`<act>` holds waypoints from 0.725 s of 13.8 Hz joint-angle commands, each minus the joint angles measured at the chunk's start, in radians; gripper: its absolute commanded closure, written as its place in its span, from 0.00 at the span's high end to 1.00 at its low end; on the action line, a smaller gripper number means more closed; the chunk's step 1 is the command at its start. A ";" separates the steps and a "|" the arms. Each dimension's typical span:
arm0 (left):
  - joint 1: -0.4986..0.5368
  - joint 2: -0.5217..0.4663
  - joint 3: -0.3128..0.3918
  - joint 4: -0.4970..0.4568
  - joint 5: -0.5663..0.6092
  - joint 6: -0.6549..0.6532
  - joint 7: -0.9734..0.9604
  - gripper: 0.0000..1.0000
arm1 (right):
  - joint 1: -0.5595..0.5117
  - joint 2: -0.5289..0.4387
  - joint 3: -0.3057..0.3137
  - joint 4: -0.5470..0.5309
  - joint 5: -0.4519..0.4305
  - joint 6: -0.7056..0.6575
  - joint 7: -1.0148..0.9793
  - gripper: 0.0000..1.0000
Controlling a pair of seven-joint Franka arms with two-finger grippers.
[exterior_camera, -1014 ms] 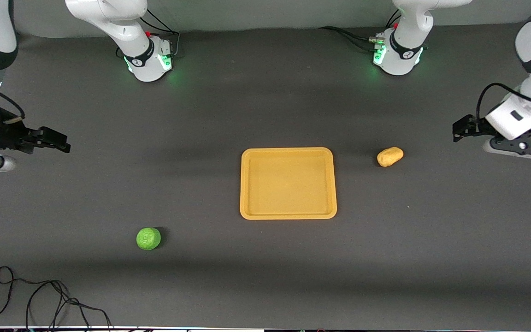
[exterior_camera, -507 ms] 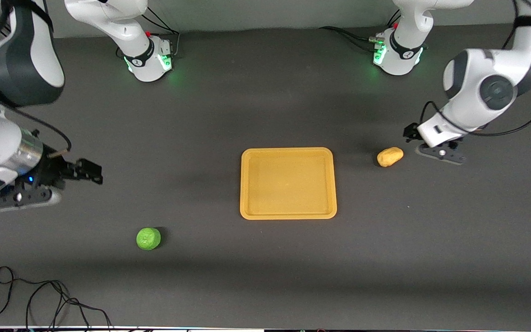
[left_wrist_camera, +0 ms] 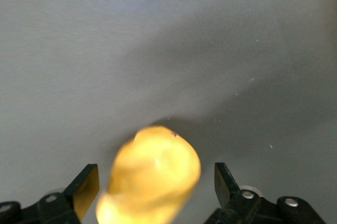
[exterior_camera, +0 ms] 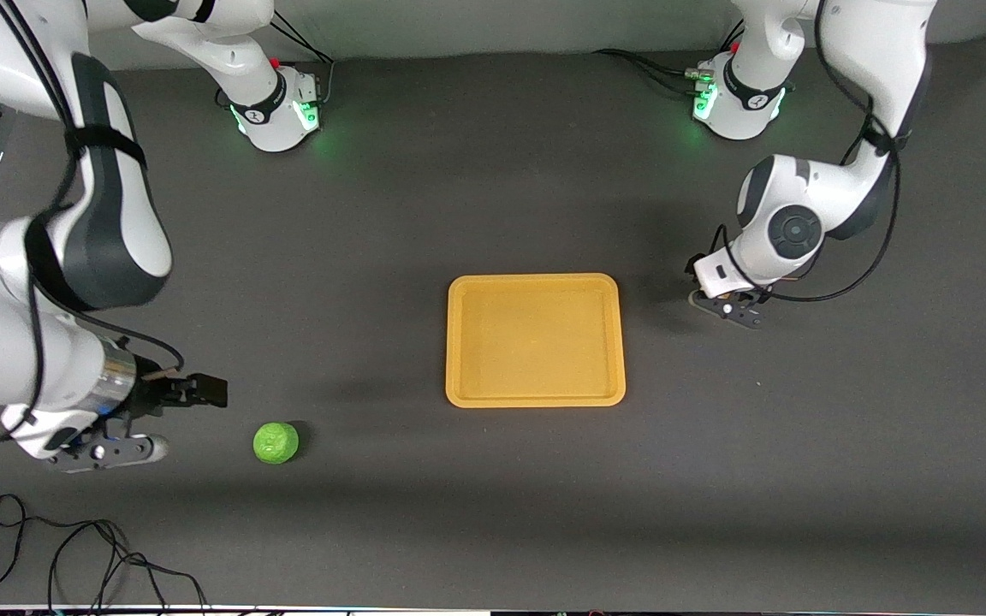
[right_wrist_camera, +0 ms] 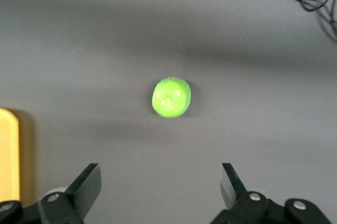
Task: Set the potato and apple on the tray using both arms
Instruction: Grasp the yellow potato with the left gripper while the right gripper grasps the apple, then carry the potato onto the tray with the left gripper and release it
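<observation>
Table [exterior_camera: 493,513]: dark grey mat, with a loose black cable [exterior_camera: 74,556] at the corner nearest the front camera on the right arm's end
Tray [exterior_camera: 535,396]: mustard yellow, mid-table, nothing in it
Right gripper [exterior_camera: 129,447]: over the mat just beside the apple, toward the right arm's end; fingers spread wide, nothing between them
Left gripper [exterior_camera: 728,308]: low over the potato, beside the tray on the left arm's end; fingers wide apart, straddling the potato without touching it
Apple [exterior_camera: 276,442]: bright green, on the mat nearer the front camera than the tray, toward the right arm's end
Potato [left_wrist_camera: 152,182]: hidden under the left gripper in the front view; the left wrist view shows it between the open fingers
Handling: both look light, firm and rounded, so likely to roll; the apple probably wants a grip across its widest middle, the potato across its short axis
</observation>
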 commanded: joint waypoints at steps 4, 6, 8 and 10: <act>0.003 -0.019 0.012 0.007 0.001 -0.028 0.027 0.28 | 0.021 0.149 -0.010 -0.088 0.008 0.218 0.061 1.00; -0.003 -0.035 0.012 0.064 -0.046 -0.089 -0.042 0.24 | 0.020 0.177 -0.010 -0.105 0.008 0.266 0.061 1.00; -0.059 -0.003 0.003 0.203 -0.100 -0.168 -0.216 0.25 | 0.020 0.197 -0.011 -0.107 0.006 0.284 0.061 1.00; -0.118 0.061 -0.004 0.350 -0.161 -0.200 -0.399 0.27 | 0.015 0.223 -0.011 -0.107 0.008 0.324 0.061 1.00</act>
